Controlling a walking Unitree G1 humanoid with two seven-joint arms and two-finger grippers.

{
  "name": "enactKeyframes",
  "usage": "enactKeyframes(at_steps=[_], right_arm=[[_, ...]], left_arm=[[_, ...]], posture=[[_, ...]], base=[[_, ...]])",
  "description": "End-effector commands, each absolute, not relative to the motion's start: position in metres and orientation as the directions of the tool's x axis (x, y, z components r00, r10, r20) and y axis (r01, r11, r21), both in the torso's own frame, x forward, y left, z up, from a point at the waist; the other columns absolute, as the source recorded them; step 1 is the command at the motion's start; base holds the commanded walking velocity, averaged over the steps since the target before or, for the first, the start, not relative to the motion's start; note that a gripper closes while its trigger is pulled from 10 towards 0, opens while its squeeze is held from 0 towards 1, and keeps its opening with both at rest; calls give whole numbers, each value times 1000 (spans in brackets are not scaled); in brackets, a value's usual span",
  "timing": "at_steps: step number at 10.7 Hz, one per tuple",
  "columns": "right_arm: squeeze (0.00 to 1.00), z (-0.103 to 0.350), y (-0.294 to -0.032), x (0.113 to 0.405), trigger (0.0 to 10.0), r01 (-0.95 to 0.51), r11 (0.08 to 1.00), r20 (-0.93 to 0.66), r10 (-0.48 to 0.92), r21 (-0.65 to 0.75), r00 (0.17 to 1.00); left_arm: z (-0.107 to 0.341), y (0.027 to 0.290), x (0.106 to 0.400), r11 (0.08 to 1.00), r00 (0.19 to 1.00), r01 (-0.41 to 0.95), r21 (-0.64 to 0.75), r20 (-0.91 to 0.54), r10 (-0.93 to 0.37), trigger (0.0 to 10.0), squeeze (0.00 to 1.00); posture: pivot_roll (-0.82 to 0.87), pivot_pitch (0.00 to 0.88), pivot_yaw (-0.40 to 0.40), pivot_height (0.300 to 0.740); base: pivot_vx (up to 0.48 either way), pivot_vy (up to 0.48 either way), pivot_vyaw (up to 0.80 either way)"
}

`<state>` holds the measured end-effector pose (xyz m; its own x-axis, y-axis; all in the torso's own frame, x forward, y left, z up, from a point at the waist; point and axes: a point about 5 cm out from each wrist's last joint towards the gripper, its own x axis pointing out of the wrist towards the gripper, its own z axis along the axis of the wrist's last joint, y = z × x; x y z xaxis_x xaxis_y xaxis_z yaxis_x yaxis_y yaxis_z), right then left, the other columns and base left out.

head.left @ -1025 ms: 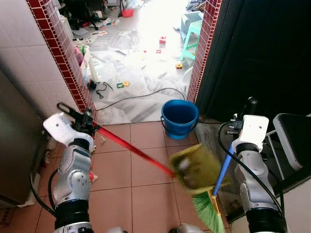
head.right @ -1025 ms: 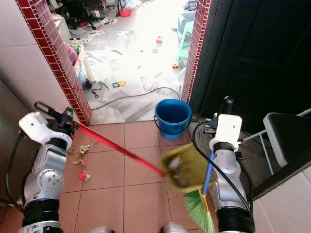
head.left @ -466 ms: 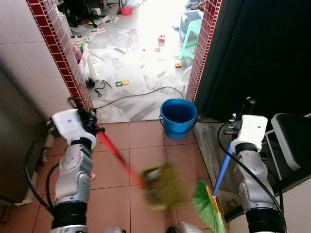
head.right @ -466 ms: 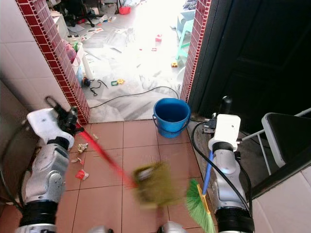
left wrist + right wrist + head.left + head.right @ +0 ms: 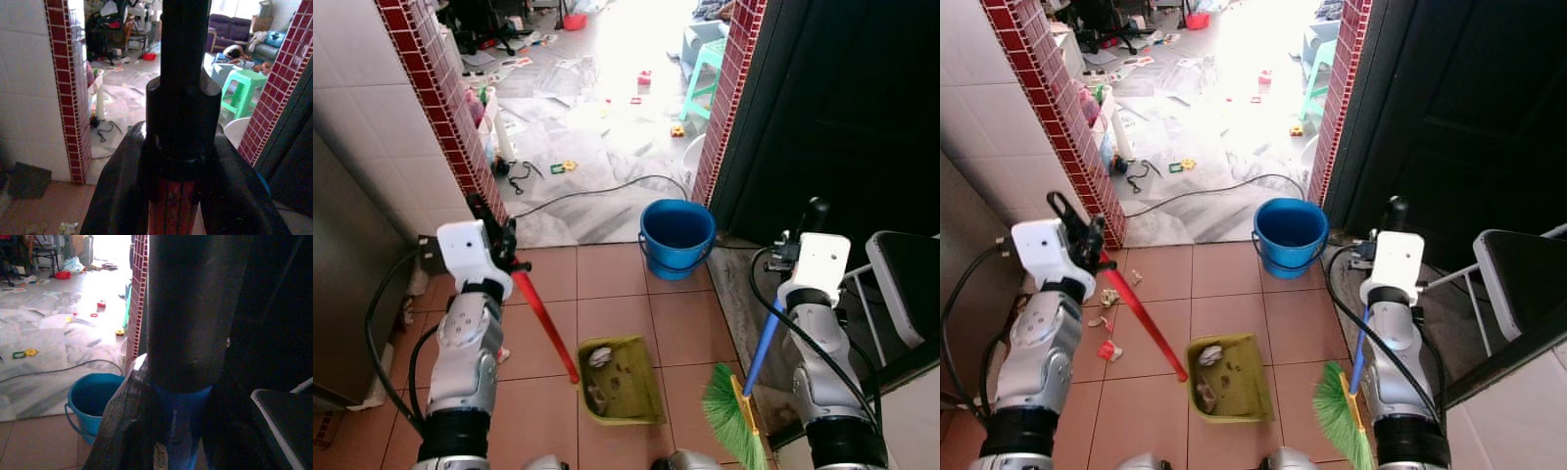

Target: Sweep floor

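Left gripper (image 5: pixel 178 196) clamps the red-handled olive plastic dustpan (image 5: pixel 617 380), right gripper (image 5: pixel 178 431) the blue-handled green-bristled broom (image 5: pixel 736 419) — next, likely, sweeping scraps in.

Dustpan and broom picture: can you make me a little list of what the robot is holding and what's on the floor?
left gripper: shut on the dustpan's red handle
right gripper: shut on the broom's blue handle
dustpan: olive green, on the tiles, scraps inside
broom: green bristles beside the dustpan
bucket: blue, at the doorway
loose litter: by the left arm
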<state>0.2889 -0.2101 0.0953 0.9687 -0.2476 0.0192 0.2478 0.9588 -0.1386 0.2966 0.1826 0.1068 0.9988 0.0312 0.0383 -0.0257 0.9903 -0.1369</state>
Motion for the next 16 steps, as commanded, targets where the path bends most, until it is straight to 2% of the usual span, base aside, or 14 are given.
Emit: enactKeyframes(at_steps=[1, 4, 7, 10, 16], right_arm=[[0, 97, -205, 292, 10000, 243, 961, 41, -240, -132, 970], [0, 96, -198, 292, 10000, 245, 965, 60, -240, -93, 969], [0, 99, -208, 294, 10000, 247, 960, 76, -239, -131, 968], [0, 101, -214, 297, 10000, 253, 957, 86, -243, -143, 966], [0, 102, -217, 301, 10000, 240, 954, 92, -227, -177, 970]], left_arm=[[115, 185, 298, 994, 996, -10, -110, 91, 20, 10000, 0], [105, 181, 288, 995, 997, 32, -89, 73, -26, 10000, 0], [141, 180, 298, 990, 979, 35, -133, 205, -8, 10000, 0], [154, 186, 300, 988, 968, 20, -152, 249, 19, 10000, 0], [226, 186, 311, 973, 891, 33, -227, 449, 74, 10000, 0]], posture=[[-85, 0, 21, 740], [-74, 0, 46, 740], [-79, 0, 31, 740], [-79, 0, 22, 740], [-83, 0, 7, 740]], base=[[0, 0, 0], [0, 0, 0], [400, 0, 0], [456, 0, 0], [455, 0, 0]])
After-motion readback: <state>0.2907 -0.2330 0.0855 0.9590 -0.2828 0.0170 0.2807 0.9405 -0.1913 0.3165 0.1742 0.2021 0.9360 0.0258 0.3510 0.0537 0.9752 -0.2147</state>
